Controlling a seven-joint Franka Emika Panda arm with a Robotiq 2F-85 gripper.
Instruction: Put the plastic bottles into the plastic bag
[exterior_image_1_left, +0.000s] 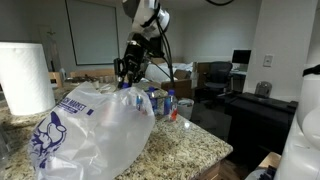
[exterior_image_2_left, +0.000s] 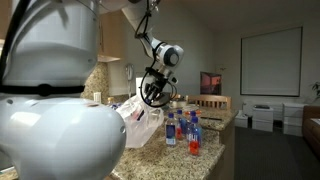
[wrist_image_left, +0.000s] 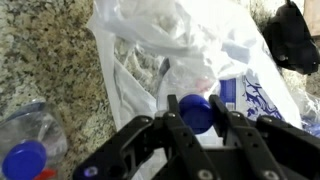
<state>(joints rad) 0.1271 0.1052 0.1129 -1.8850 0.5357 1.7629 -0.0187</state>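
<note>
Upright bottles (exterior_image_2_left: 192, 133) close beside bag (exterior_image_1_left: 95, 125)

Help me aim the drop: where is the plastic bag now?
In an exterior view the plastic bag lies on the granite counter just below the gripper, between the paper towel roll and the standing bottles.

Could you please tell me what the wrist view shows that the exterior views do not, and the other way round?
Only the wrist view shows, close up, a blue-capped bottle gripped in the claw over the crumpled bag. Only the exterior views show the paper towel roll and the group of standing bottles. Both show the bag, the claw and the speckled counter.
</note>
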